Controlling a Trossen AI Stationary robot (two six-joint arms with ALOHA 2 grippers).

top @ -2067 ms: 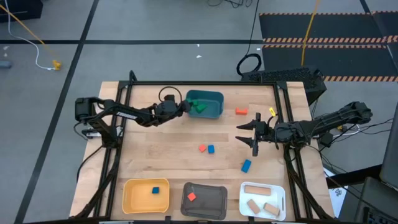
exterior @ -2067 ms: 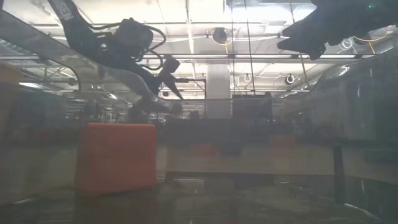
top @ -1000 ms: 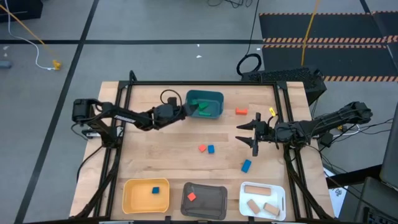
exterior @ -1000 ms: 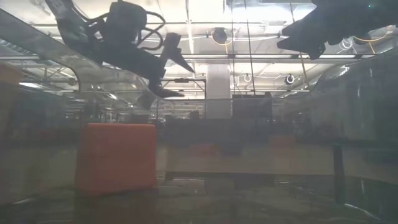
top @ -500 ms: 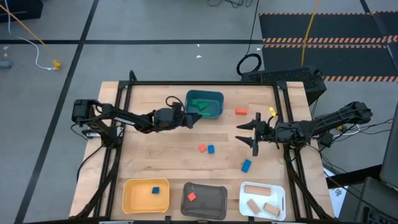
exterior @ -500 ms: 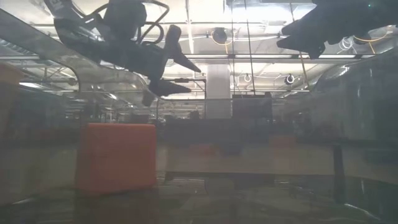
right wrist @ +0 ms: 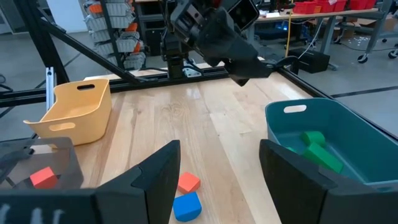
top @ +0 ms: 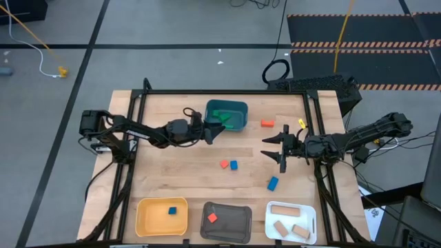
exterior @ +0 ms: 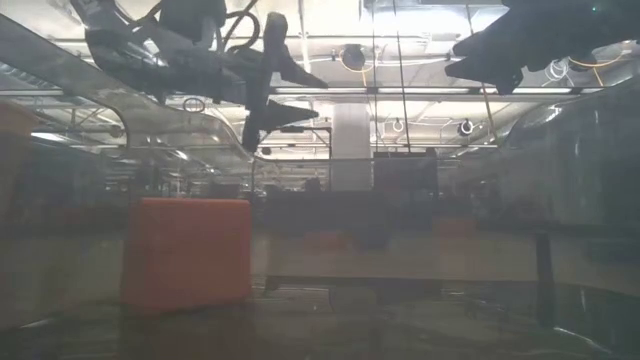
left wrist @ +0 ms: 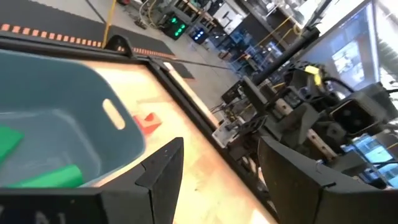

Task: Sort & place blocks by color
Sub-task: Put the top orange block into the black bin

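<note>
Three green blocks (top: 222, 118) lie in the teal tray (top: 238, 110) at the table's far middle; the left wrist view shows two of them too (left wrist: 53, 177). My left gripper (top: 215, 131) hovers by the tray's near-left corner, level, open, with nothing between its fingers (left wrist: 217, 180). On the bare table lie a red block (top: 267, 124), a red (top: 224, 164) and blue (top: 233, 165) pair, and another blue block (top: 273, 183). My right gripper (top: 275, 148) waits open above the table's right side, pointing left, empty (right wrist: 217, 186).
Along the near edge stand a yellow tray (top: 148, 219) with a blue block (top: 172, 210), a grey tray (top: 234, 224) with a red block (top: 212, 217), and a white tray (top: 272, 220) with tan blocks (top: 289, 227). Black frame rails (top: 131, 151) line both table sides.
My left gripper has drawn back from the teal tray's left end, gone toward the table's right and slightly toward its near edge, risen a little and rolled about its own axis. The green blocks stay in the tray. My right arm has kept still.
</note>
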